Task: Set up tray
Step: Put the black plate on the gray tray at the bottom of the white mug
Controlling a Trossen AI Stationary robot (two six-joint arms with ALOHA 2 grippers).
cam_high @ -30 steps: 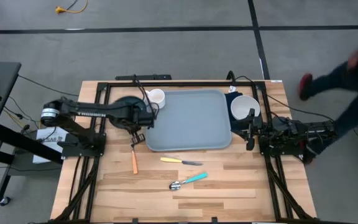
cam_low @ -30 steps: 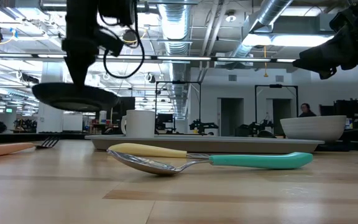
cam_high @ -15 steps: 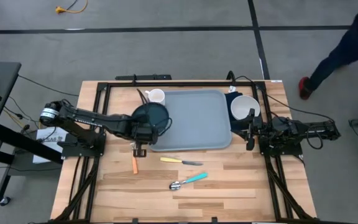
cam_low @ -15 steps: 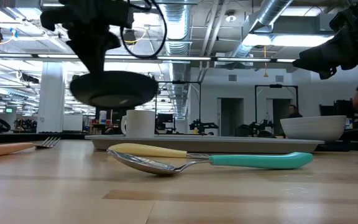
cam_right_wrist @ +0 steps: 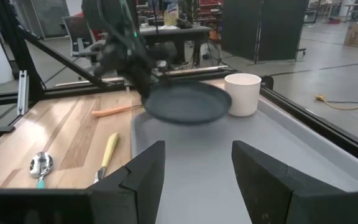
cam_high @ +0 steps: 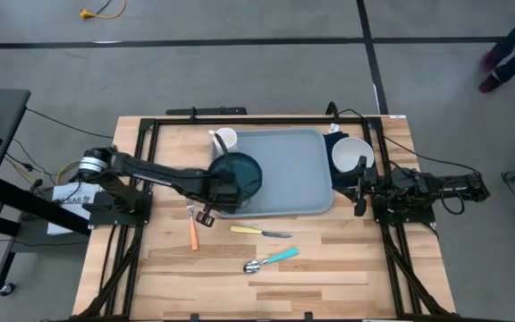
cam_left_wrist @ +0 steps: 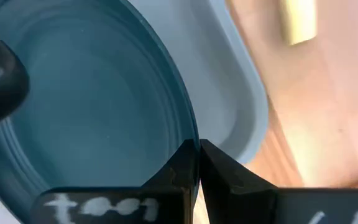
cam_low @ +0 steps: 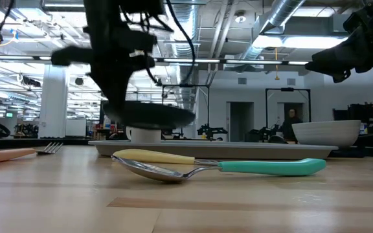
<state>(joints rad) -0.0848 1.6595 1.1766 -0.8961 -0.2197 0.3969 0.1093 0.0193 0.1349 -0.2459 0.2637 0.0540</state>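
The grey-blue tray [cam_high: 284, 174] lies flat at the middle of the table's far half. My left gripper [cam_high: 220, 193] is shut on the dark teal plate [cam_high: 239, 173], which hovers over the tray's left part; the low view shows the plate [cam_low: 149, 115] just above the tray [cam_low: 238, 150]. A white cup [cam_high: 225, 139] stands at the tray's far left corner. A white bowl [cam_high: 353, 154] sits on a dark navy napkin [cam_high: 333, 141] right of the tray. My right gripper [cam_high: 359, 190] waits open near the bowl, right of the tray. My left gripper pinches the plate's rim [cam_left_wrist: 190, 134] between its two fingers [cam_left_wrist: 182, 171], on the plate's near-left side. The fingers come slanting down from the table's left. The plate is lifted clear and roughly level above the tray's left part.
On the bare wood near the tray lie an orange-handled fork [cam_high: 193, 231], a yellow-handled knife [cam_high: 259, 232] and a teal-handled spoon [cam_high: 271, 260]. A black frame borders the table. A person walks on the floor beyond the far right corner [cam_high: 512, 45].
My left gripper has carried the plate from beside the tray's left edge toward the right, over the tray's left part, and has come down so the plate hangs lower, close above the tray. The person behind the table has walked off to the right.
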